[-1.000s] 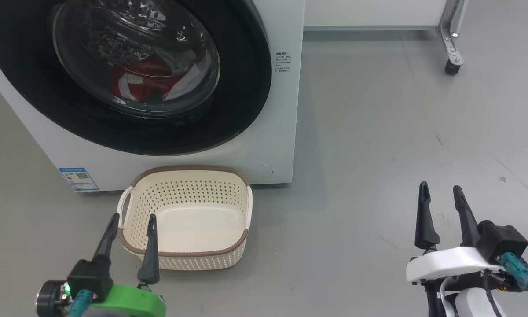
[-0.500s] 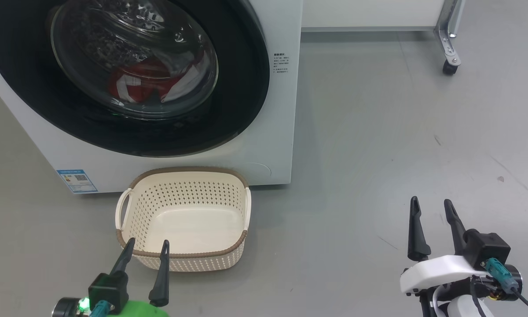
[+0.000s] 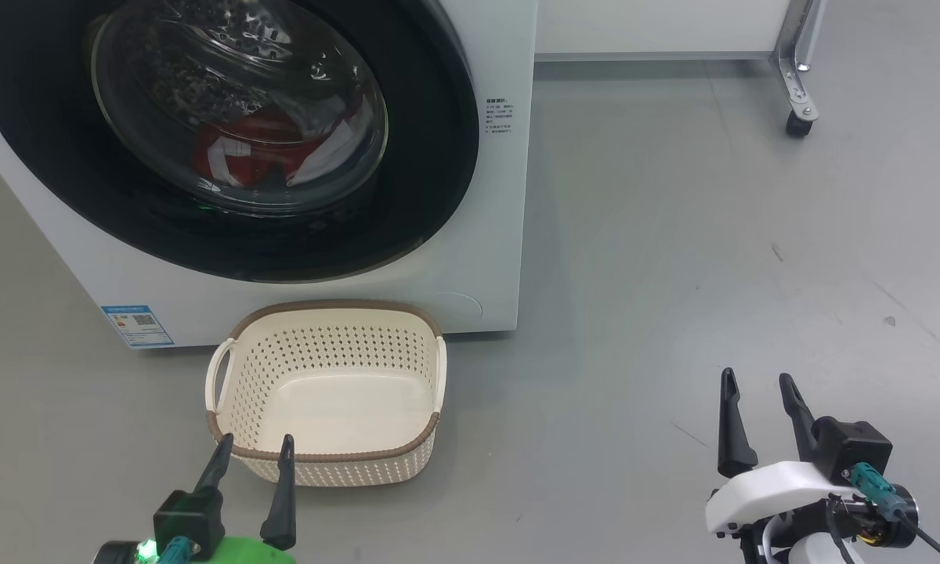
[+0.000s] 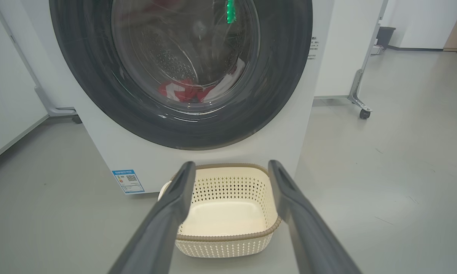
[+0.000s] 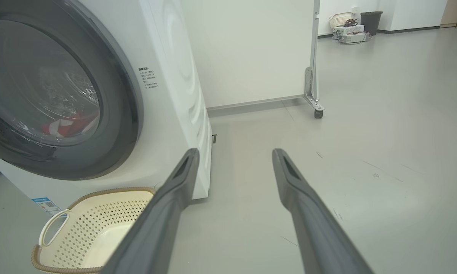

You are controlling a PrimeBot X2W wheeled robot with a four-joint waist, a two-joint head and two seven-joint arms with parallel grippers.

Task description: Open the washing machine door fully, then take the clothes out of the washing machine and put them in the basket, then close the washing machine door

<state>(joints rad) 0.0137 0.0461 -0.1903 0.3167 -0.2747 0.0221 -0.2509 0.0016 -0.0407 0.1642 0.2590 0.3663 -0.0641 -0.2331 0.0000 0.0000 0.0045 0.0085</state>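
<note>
The white washing machine (image 3: 486, 258) stands at the upper left, its round black door (image 3: 431, 180) closed flat against the front. Red and white clothes (image 3: 258, 153) show through the glass bowl, also in the left wrist view (image 4: 190, 89) and right wrist view (image 5: 70, 123). The empty cream basket (image 3: 325, 470) sits on the floor right before the machine. My left gripper (image 3: 254, 446) hovers open at the basket's near rim. My right gripper (image 3: 756, 384) stands open over bare floor, far right of the basket. Neither holds anything.
A white panel on a metal leg with a caster (image 3: 795, 125) stands at the back right. Grey floor (image 3: 674, 274) stretches to the right of the machine. A blue label (image 3: 137, 325) marks the machine's lower left.
Both grippers have drawn back toward the lower edge of the head view, the left one shifting right along the basket's near rim. The head view has shifted slightly. The door stays closed.
</note>
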